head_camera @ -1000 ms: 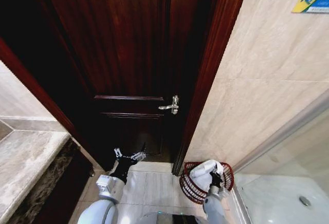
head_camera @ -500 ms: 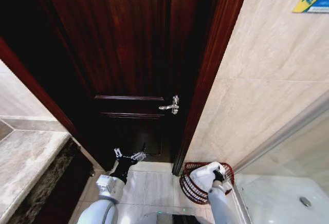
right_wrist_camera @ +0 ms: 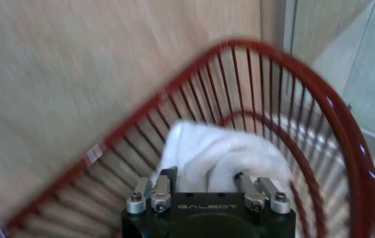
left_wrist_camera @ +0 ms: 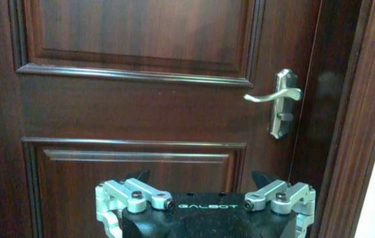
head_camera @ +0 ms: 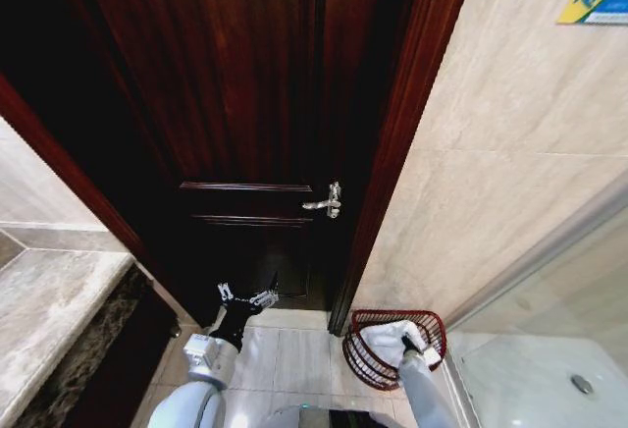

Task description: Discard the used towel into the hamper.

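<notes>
Each arm had a smooth pale grey shell. The left gripper (left_wrist_camera: 204,191) had a black block body printed "GALBOT" in small grey letters, silver metal finger brackets with dark screws, and black fingertips. The right gripper (right_wrist_camera: 204,178) matched it.

Bright wall tiles (head_camera: 510,153), dim shadowed door (head_camera: 235,84); right wrist view motion-blurred.

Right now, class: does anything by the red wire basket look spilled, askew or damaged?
Nothing stands out. The white towel sits inside the upright red wire hamper, nothing spilled on the floor tiles; the right gripper is at the towel.
</notes>
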### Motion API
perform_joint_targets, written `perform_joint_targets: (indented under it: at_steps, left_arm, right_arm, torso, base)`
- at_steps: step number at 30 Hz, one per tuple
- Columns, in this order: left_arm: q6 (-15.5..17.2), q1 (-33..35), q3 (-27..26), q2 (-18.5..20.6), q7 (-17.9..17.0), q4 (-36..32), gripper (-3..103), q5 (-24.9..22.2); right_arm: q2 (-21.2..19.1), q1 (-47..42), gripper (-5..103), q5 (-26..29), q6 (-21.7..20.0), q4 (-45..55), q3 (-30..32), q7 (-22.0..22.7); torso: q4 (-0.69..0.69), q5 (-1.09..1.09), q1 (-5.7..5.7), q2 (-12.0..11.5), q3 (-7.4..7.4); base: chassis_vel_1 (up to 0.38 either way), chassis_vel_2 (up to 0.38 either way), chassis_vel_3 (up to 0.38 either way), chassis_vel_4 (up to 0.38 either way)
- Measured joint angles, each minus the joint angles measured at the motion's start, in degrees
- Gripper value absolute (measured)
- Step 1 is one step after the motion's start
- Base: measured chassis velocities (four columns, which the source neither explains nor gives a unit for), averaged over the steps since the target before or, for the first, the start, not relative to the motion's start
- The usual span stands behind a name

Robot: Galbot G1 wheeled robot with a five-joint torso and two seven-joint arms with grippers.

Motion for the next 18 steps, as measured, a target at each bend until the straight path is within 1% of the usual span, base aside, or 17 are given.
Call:
perform_joint_targets:
  at_steps: [1, 2, 3, 4, 5, 8, 9, 10, 12, 13, 14, 15, 17, 18]
  left_arm:
    - [0.00, 0.00, 0.00, 0.00, 0.00, 0.00, 100, 0.00]
    - [0.00, 0.00, 0.00, 0.00, 0.00, 0.00, 100, 0.00]
    - [0.00, 0.00, 0.00, 0.00, 0.00, 0.00, 100, 0.00]
    - [0.00, 0.00, 0.00, 0.00, 0.00, 0.00, 100, 0.00]
    - [0.00, 0.00, 0.00, 0.00, 0.00, 0.00, 100, 0.00]
    - [0.00, 0.00, 0.00, 0.00, 0.00, 0.00, 100, 0.00]
    - [0.00, 0.00, 0.00, 0.00, 0.00, 0.00, 100, 0.00]
    - [0.00, 0.00, 0.00, 0.00, 0.00, 0.00, 100, 0.00]
    - [0.00, 0.00, 0.00, 0.00, 0.00, 0.00, 100, 0.00]
    - [0.00, 0.00, 0.00, 0.00, 0.00, 0.00, 100, 0.00]
    - [0.00, 0.00, 0.00, 0.00, 0.00, 0.00, 100, 0.00]
    - [0.00, 0.00, 0.00, 0.00, 0.00, 0.00, 100, 0.00]
    - [0.00, 0.00, 0.00, 0.00, 0.00, 0.00, 100, 0.00]
    - [0.00, 0.00, 0.00, 0.00, 0.00, 0.00, 100, 0.00]
  right_arm:
    - [-0.28, -0.14, 47, -0.82, -1.44, -0.66, -0.21, -0.45]
    - [-0.28, -0.14, 47, -0.82, -1.44, -0.66, -0.21, -0.45]
    - [-0.51, -0.40, 53, -2.22, -2.60, -1.36, -0.38, -1.42]
    - [-0.64, -0.86, 58, -5.91, -3.56, -2.68, -0.57, -3.69]
    - [-0.64, -0.86, 58, -5.91, -3.56, -2.68, -0.57, -3.69]
    - [-0.15, -1.22, 74, -10.17, -4.86, -3.36, -0.76, -5.56]
    - [-0.15, -1.22, 74, -10.17, -4.86, -3.36, -0.76, -5.56]
    - [0.00, -1.38, 80, -10.71, -4.96, -2.72, -0.99, -5.82]
    - [0.40, -2.25, 91, -13.85, -2.55, 0.09, -1.86, -7.28]
    - [0.40, -2.25, 91, -13.85, -2.55, 0.09, -1.86, -7.28]
    - [0.50, -2.27, 91, -15.66, -1.11, 0.41, -1.87, -7.70]
    - [0.59, -2.12, 99, -18.19, 0.97, 0.76, -1.79, -7.99]
    - [0.50, -2.05, 100, -18.97, 1.30, 1.24, -1.71, -8.09]
    - [0.13, -2.01, 100, -20.69, 1.17, 2.16, -1.45, -8.49]
  torso:
    - [0.01, 0.00, 0.00, 0.00, 0.00]
    - [0.01, 0.00, 0.00, 0.00, 0.00]
    - [0.01, -0.01, 0.00, 0.00, 0.00]
    - [-0.01, -0.01, 0.00, 0.00, 0.00]
    - [-0.01, -0.01, 0.00, 0.00, 0.00]
    - [0.00, 0.01, 0.00, 0.00, 0.00]
    - [0.00, 0.01, 0.00, 0.00, 0.00]
    - [0.00, 0.01, 0.00, 0.00, 0.00]
    - [0.00, 0.00, 0.00, 0.00, 0.00]
    - [0.00, 0.00, 0.00, 0.00, 0.00]
    - [0.00, 0.00, 0.00, 0.00, 0.00]
    - [0.01, 0.02, 0.00, 0.00, 0.00]
    - [0.01, 0.02, 0.00, 0.00, 0.00]
    - [0.01, 0.01, 0.00, 0.00, 0.00]
  base:
    - [0.000, 0.000, 0.000, 0.000]
    - [0.000, 0.000, 0.000, 0.000]
    - [0.000, 0.000, 0.000, 0.000]
    - [0.000, 0.000, 0.000, 0.000]
    - [0.000, 0.000, 0.000, 0.000]
    - [0.000, 0.000, 0.000, 0.000]
    - [0.000, 0.000, 0.000, 0.000]
    - [0.000, 0.000, 0.000, 0.000]
    - [0.000, 0.000, 0.000, 0.000]
    - [0.000, 0.000, 0.000, 0.000]
    - [0.000, 0.000, 0.000, 0.000]
    - [0.000, 0.000, 0.000, 0.000]
    - [0.000, 0.000, 0.000, 0.000]
    - [0.000, 0.000, 0.000, 0.000]
